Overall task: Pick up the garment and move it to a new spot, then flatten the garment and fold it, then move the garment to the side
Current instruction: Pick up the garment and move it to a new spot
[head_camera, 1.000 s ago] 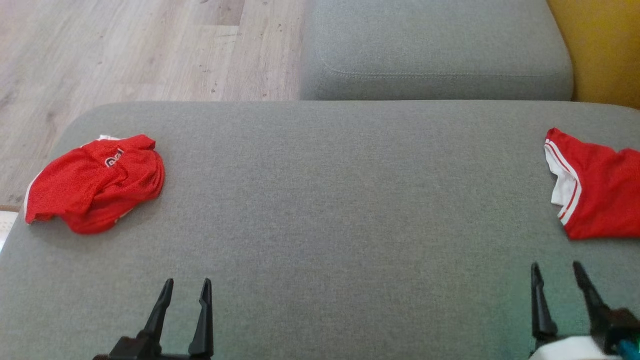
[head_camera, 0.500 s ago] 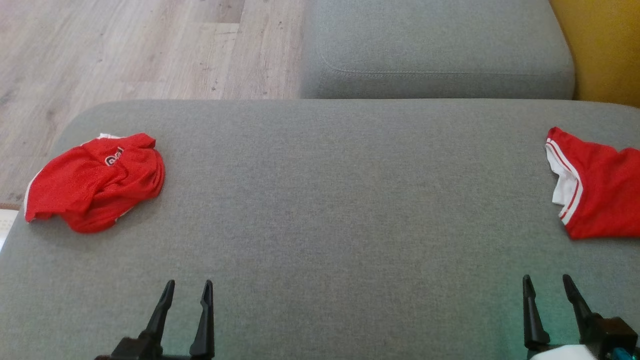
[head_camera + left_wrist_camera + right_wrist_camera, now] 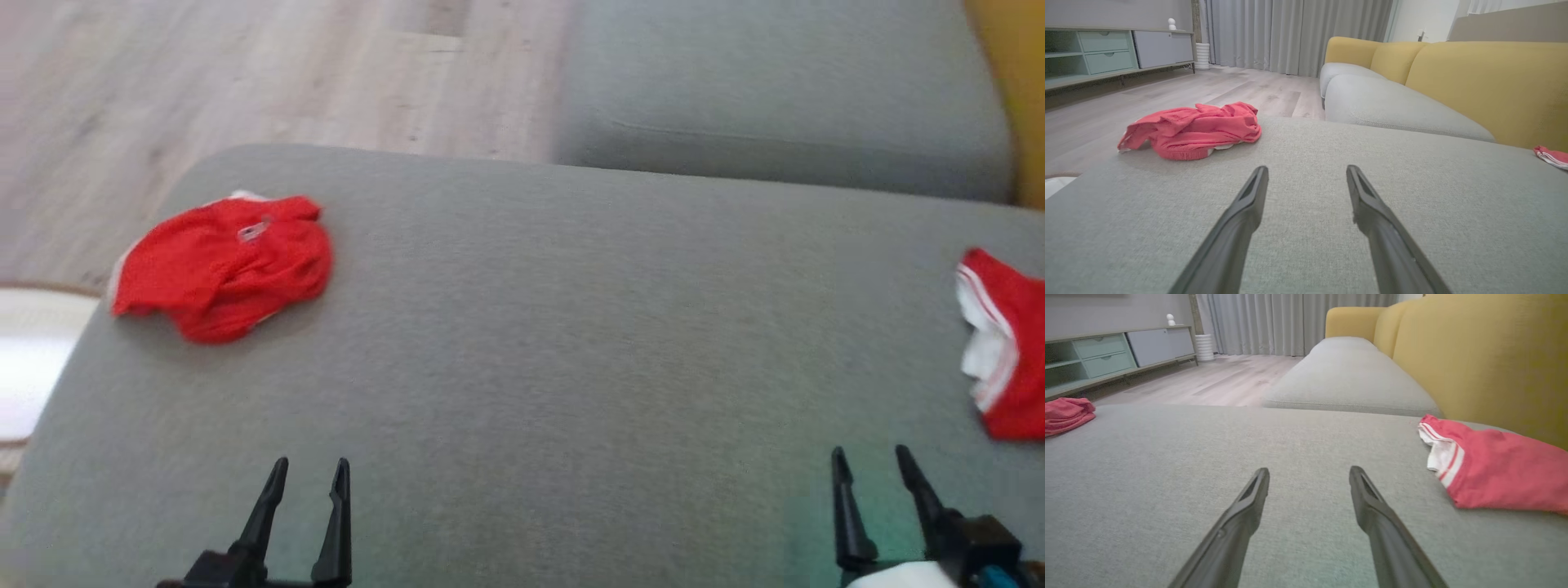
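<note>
Crumpled garment (image 3: pixel 224 265): a red heap with a bit of white at its rim, at the far left corner of the grey sofa seat (image 3: pixel 571 343), close to the edge above the wood floor (image 3: pixel 245 73).
Its long axis: across the head view, left to right, the right end a little farther away; the heap is wider than it is deep.
From the left wrist (image 3: pixel 1192 130): low and bunched, ahead and to the left of the fingers.
Second garment (image 3: pixel 1008 351): red, lying flatter at the seat's right side, cut by the frame edge.
Its heading (image 3: pixel 1498 477): the white band with red stripes points toward the seat's middle; the cloth runs off rightward alongside the yellow backrest (image 3: pixel 1486 355). Its full length cannot be told.
Left jaws: released, gripping nothing; the two dark fingers (image 3: pixel 263 506) point up the head view over bare seat, well apart from the heap.
Right jaws: released and holding nothing; the fingers (image 3: pixel 846 510) stand near the striped garment, not touching it.
Gap between garments: bare grey fabric.
Beyond: a second grey cushion (image 3: pixel 775 82), grey curtains (image 3: pixel 1290 32) and a low sideboard (image 3: pixel 1106 49).
Sharpness: the head view is blurred.
</note>
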Motion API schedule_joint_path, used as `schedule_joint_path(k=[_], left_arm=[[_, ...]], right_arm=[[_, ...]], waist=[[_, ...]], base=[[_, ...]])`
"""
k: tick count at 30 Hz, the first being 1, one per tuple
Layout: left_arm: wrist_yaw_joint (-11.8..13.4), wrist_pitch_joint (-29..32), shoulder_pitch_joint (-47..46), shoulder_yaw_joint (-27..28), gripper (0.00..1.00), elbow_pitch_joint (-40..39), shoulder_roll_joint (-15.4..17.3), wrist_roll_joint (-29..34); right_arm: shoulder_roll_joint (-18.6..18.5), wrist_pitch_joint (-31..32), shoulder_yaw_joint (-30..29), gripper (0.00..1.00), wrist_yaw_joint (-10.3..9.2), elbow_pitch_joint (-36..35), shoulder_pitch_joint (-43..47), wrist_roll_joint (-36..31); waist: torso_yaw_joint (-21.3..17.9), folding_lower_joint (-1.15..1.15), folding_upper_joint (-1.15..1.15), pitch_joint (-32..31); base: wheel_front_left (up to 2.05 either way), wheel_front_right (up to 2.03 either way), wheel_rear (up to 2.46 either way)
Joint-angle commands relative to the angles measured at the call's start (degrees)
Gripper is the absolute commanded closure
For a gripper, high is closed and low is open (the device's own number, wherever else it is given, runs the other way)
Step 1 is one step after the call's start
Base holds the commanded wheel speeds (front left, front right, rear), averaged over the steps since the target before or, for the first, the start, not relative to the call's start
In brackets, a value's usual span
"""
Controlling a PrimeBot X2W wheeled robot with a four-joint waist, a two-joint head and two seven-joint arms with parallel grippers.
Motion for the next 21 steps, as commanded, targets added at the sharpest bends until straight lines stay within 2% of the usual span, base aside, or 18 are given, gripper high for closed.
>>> schedule_joint_path(k=[1,7,16,21], left_arm=[[0.1,-0.6,-2.4,2.1,0.0,-1.3,0.0,0.4],[0.2,-0.6,-0.5,3.5,0.0,-1.6,0.6,0.4],[0.2,-0.6,-0.6,6.5,0.0,-3.8,0.7,-1.3],[0.1,-0.6,-8.5,8.4,0.0,-3.8,3.0,-4.0]], right_arm=[[-0.6,-0.8,2.4,0.0,0.42,-1.4,-2.2,0.7],[-0.6,-0.8,6.1,0.0,0.42,-1.2,-3.2,2.1],[-0.6,-0.8,7.2,0.0,0.42,-0.8,-4.6,1.1],[-0.6,-0.8,5.5,0.0,0.42,-2.0,-7.1,-3.1]], waist=[[5.5,0.0,0.0,-0.9],[13.7,0.0,0.0,-1.5],[15.9,0.0,0.0,2.0],[13.2,0.0,0.0,9.0]], base=[[0.0,0.0,0.0],[0.0,0.0,0.0],[0.0,0.0,0.0],[0.0,0.0,0.0]])
